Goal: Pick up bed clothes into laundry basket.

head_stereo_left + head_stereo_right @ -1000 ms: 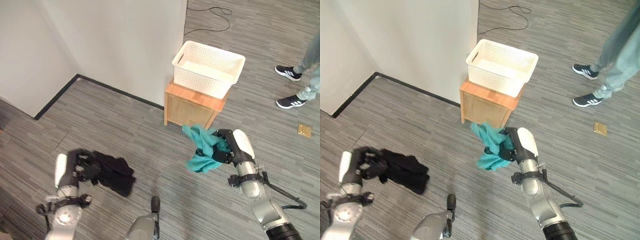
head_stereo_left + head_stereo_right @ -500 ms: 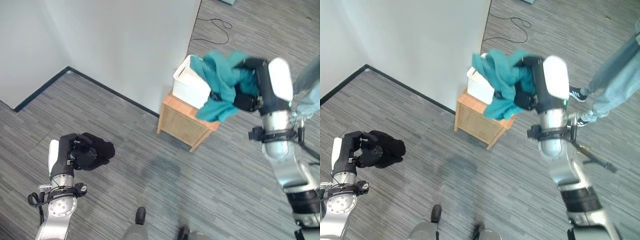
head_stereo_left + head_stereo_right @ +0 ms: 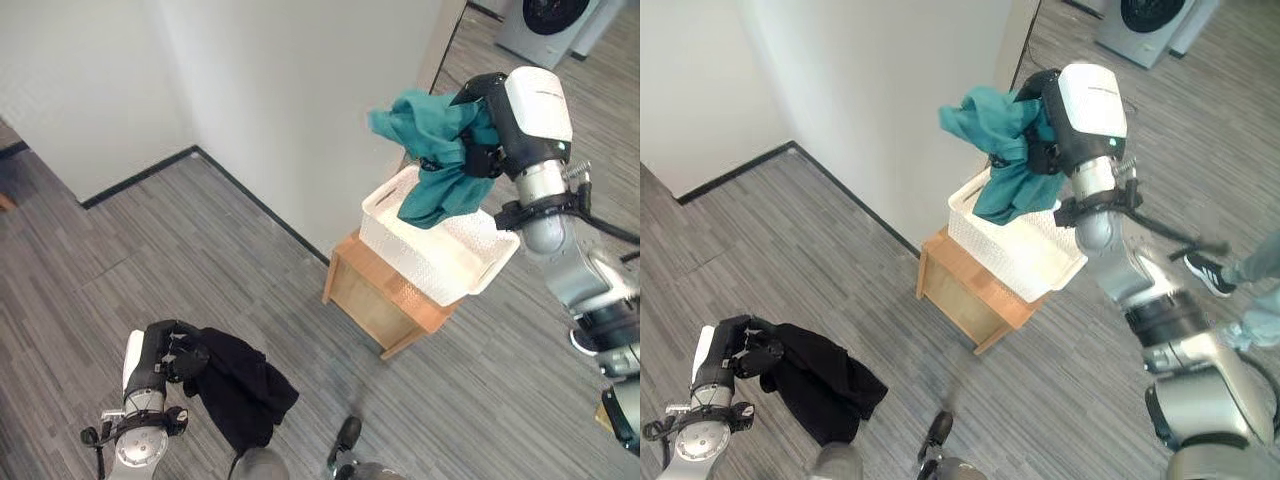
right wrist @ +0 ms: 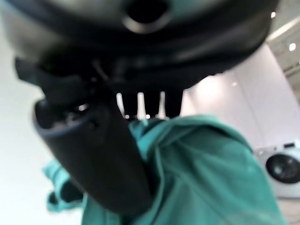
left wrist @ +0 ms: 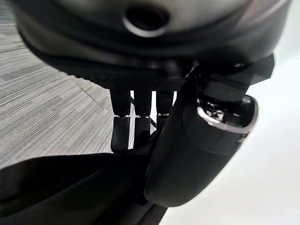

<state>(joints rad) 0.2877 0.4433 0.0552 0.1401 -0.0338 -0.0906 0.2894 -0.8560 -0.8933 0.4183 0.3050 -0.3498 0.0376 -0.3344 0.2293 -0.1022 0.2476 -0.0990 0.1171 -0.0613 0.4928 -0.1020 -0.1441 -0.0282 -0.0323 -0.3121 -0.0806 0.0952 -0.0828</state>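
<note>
The right hand (image 3: 478, 140) is raised at about 1 o'clock in the head views, its fingers (image 4: 140, 104) curled around a bunched teal garment (image 3: 432, 150). The garment hangs from the hand directly above the white laundry basket (image 3: 440, 250); whether its lower edge touches the basket rim cannot be told. The basket rests on a small wooden cabinet (image 3: 380, 295), which stands against the corner of a white wall (image 3: 290, 90).

The left hand (image 3: 170, 355) is lower at about 7 o'clock, well above the grey plank floor (image 3: 120, 260). Its fingers (image 5: 121, 133) and thumb are closed on one end of a black garment (image 3: 240, 390); the rest of this garment hangs loose toward 5 o'clock from the hand.

A washing machine (image 3: 1145, 25) stands at the far 1 o'clock edge. A person's shoe (image 3: 1205, 272) and trouser leg (image 3: 1260, 270) show at 3 o'clock, well apart from the basket.
</note>
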